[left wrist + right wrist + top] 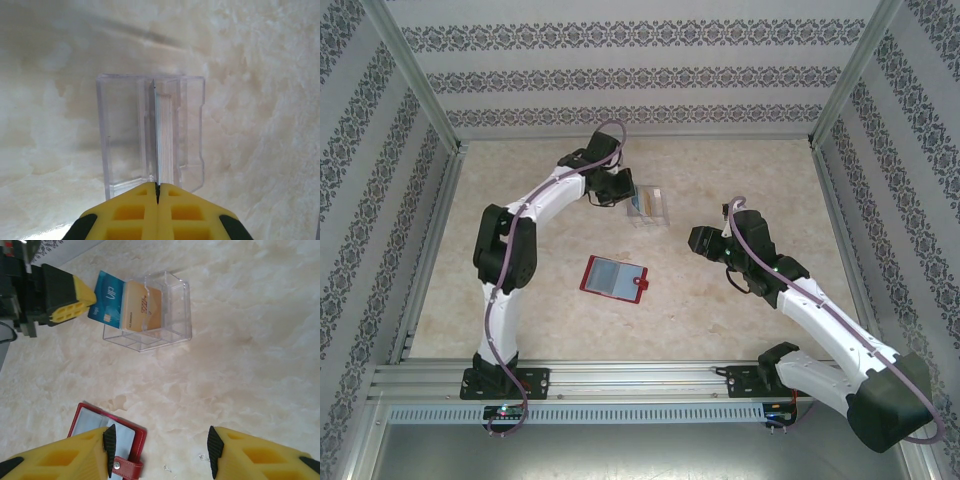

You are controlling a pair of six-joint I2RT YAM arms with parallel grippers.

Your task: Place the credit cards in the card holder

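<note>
Left hand [158, 188] on blue card [106, 299], apparently

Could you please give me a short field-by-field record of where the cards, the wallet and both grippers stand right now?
left gripper: shut on the edge of the blue card
blue card: standing in the clear case, partly sticking out
tan card: standing in the clear case beside the blue card
card holder: open, flat on the table, apart from the case
right gripper: open, empty, above the table near the card holder

Table [740, 320] bears card holder [615, 278], clear case [648, 208]
</note>
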